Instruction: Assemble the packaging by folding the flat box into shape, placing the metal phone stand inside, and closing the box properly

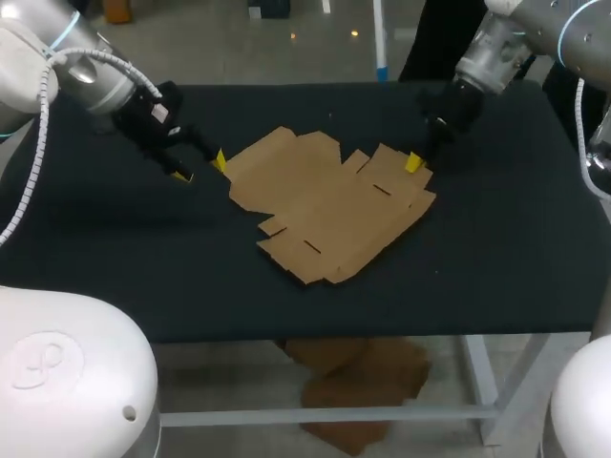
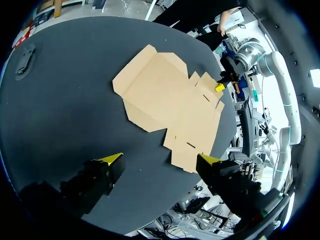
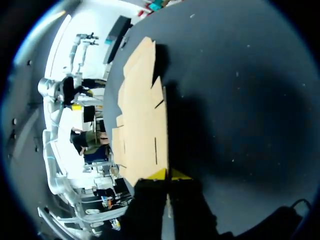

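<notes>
Flat brown cardboard box blank (image 1: 325,205) lies unfolded in the middle of the black worktop (image 1: 115,267), one of my hands at each side.
My left hand (image 1: 200,168) sits just off the blank's 9 o'clock edge, its yellow-tipped fingers wide apart and holding nothing. My right hand (image 1: 412,164) is at the 2 o'clock flap, tips pinched together on the flap's edge.

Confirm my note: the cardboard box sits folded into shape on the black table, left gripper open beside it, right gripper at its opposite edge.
Wrong on one point: the cardboard box is not folded into shape; it lies flat and unfolded on the black table, as the head view shows. The left gripper is open beside it and the right gripper is at its opposite edge.
</notes>
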